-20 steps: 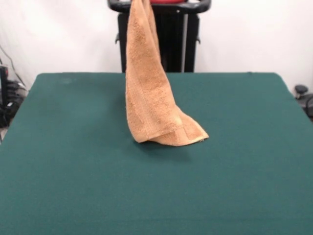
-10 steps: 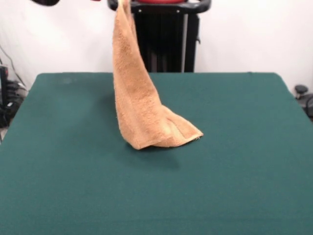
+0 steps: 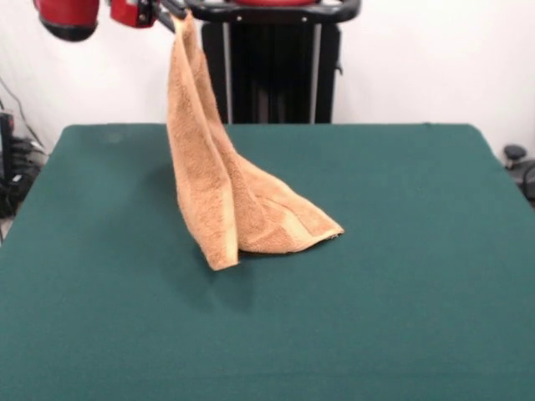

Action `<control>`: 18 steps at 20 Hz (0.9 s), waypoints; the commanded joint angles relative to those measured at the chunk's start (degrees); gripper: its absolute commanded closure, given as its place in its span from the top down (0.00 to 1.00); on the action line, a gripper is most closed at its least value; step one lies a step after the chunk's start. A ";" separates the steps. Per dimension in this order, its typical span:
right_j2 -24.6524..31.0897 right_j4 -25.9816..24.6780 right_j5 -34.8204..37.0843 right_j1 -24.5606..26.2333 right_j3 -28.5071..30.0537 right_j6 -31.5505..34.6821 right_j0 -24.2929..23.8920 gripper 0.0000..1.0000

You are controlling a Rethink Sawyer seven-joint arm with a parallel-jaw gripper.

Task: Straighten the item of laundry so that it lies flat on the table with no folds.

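An orange-tan terry towel (image 3: 213, 180), the item of laundry, hangs by one corner from my gripper (image 3: 178, 18) at the top left of the front view. The gripper is shut on that corner, well above the table. The towel drapes down in a long fold. Its lower end rests on the dark green table (image 3: 401, 276) near the middle, where a folded flap with a woven band (image 3: 292, 225) spreads to the right. One lower corner (image 3: 221, 261) points toward the front edge.
Behind the table stands the black pedestal (image 3: 276, 67). Red arm parts (image 3: 71, 17) show at the top left. Dark equipment sits past the left edge (image 3: 12, 167) and the right edge (image 3: 520, 167).
My gripper has carried the held corner to the left and come lower into view. The towel's hanging part swung left with it, and its lower end dragged a little left on the table.
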 commanded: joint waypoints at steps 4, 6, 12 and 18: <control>-6.66 -0.44 14.78 9.67 -16.04 -19.06 1.85 0.00; -6.66 0.16 17.00 10.39 -17.70 -20.05 1.82 0.00; -6.27 1.56 23.31 11.74 -22.54 -22.25 2.20 0.00; -5.69 2.58 27.81 12.98 -26.34 -23.25 2.76 0.00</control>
